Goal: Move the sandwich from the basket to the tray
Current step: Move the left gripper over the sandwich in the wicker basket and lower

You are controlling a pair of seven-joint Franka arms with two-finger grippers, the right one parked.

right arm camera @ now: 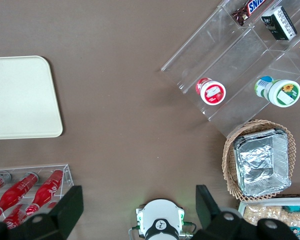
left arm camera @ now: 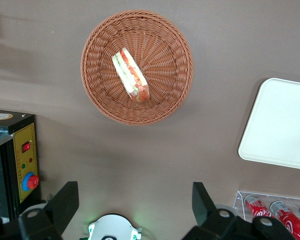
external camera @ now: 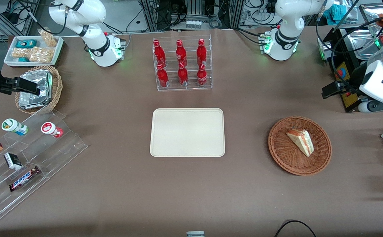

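**One sandwich in the basket, tray bare**

We count one sandwich (external camera: 300, 142), lying in the single reddish-brown basket (external camera: 319, 158), and one cream tray (external camera: 187, 132) with nothing on it. Six red bottles (external camera: 180, 62) stand in a clear rack farther from the front camera than the tray. Bare brown surface (external camera: 247, 131) separates tray and basket, well apart. Our end effector (left arm camera: 135, 205) hangs high above the surface beside the basket, fingers (left arm camera: 65, 202) spread wide, gripping nothing. In the wrist view the tray is cut off at the edge.
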